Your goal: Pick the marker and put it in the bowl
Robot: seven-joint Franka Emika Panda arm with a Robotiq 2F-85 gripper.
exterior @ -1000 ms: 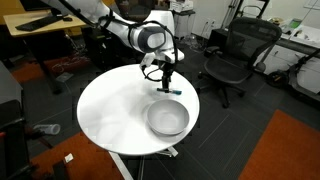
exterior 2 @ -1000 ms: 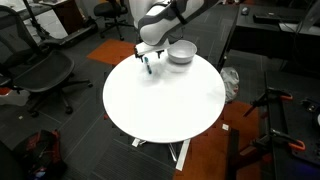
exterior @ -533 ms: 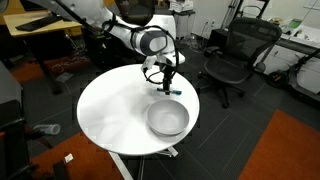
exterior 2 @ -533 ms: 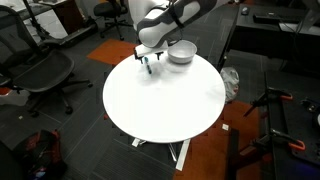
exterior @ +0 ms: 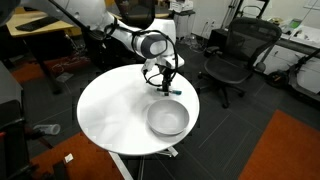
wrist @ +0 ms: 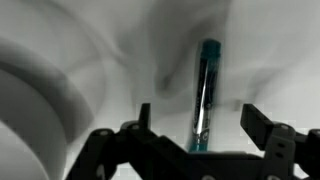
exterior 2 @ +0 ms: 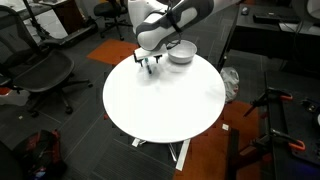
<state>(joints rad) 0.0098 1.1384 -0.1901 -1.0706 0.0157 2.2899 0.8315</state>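
Flat on the white table (exterior: 105, 110), outside the bowl: the marker (wrist: 206, 85), thin and dark with a teal-blue section, running almost straight up the wrist view and lined up with the gap between the two fingers. In an exterior view, only a small dark-and-teal stick (exterior: 172, 92) near the table's edge, close beside the bowl (exterior: 150, 118) but apart from its rim. Directly over it, the gripper (wrist: 200, 128), spread wide, with one black finger (wrist: 143, 118) on either side of the pen and clear space between each finger and the barrel; nothing clamped, nothing lifted. Too blurred to tell whether the fingertips touch the tabletop or hang just above it. In both exterior views, the gripper (exterior: 165, 84) (exterior 2: 148, 66) pointing straight down, low over the table, at the end of the white arm (exterior: 125, 32) reaching in from beyond the table's edge. Marker small but visible beneath the gripper in an exterior view, with the round, shallow, light grey-silver bowl (exterior 2: 181, 52) just beside the gripper there, near the rim of the round table (exterior 2: 165, 105). Around the table, a black office chair (exterior: 235, 55) on dark floor, another office chair (exterior 2: 40, 70), and a patch of orange carpet (exterior: 290, 150).
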